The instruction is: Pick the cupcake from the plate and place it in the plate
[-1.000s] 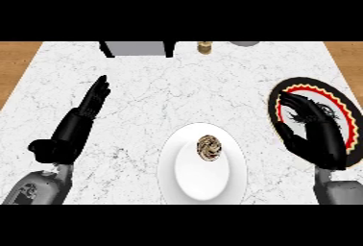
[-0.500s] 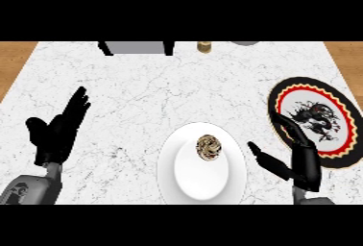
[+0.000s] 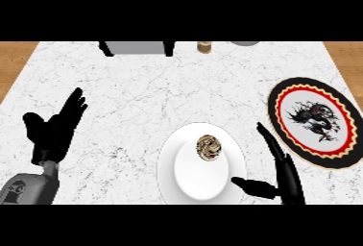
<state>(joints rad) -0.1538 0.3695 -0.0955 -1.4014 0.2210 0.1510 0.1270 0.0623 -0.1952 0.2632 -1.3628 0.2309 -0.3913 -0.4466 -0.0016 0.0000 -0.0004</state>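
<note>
Head view: the right robot hand [image 3: 287, 175], fingers straight and thumb spread, has come off the patterned plate [image 3: 278, 103] to the white plate's [image 3: 177, 178] right rim by the surface's near edge, closing in on the cupcake [image 3: 208, 146], untouched upon it.

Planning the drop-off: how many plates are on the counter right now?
2. A white plate sits near the front middle, holding the cupcake. A black-and-red patterned plate lies at the right. No others show.
</note>
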